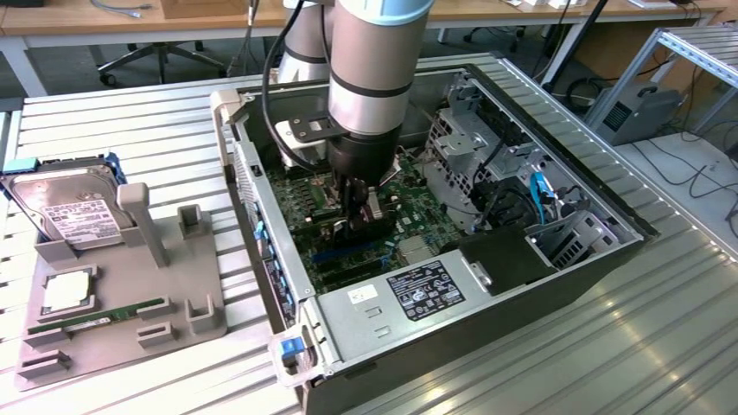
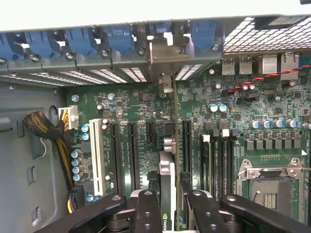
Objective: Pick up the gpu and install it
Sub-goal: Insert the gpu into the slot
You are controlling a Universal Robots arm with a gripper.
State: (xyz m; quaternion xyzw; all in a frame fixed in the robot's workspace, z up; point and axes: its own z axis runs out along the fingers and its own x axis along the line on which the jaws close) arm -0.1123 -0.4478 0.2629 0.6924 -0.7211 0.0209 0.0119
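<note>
The gpu (image 2: 166, 171) shows edge-on in the wrist view, a thin card standing upright over the black expansion slots of the green motherboard (image 2: 141, 109). Its silver end bracket (image 2: 165, 54) sits against the rear slot openings of the case. My gripper (image 2: 166, 211) is shut on the card, one black finger on each face. In the exterior view my gripper (image 1: 359, 214) reaches straight down into the open computer case (image 1: 600, 199), low over the motherboard, and the gpu (image 1: 372, 206) is mostly hidden between the fingers.
A grey holder tray (image 1: 127, 346) at the exterior view's left carries a hard drive (image 1: 69, 207) and a memory stick (image 1: 98, 318). Inside the case are the power supply (image 1: 427, 290), a drive cage (image 1: 461, 147), the CPU socket (image 2: 269, 187) and a cable bundle (image 2: 41, 126).
</note>
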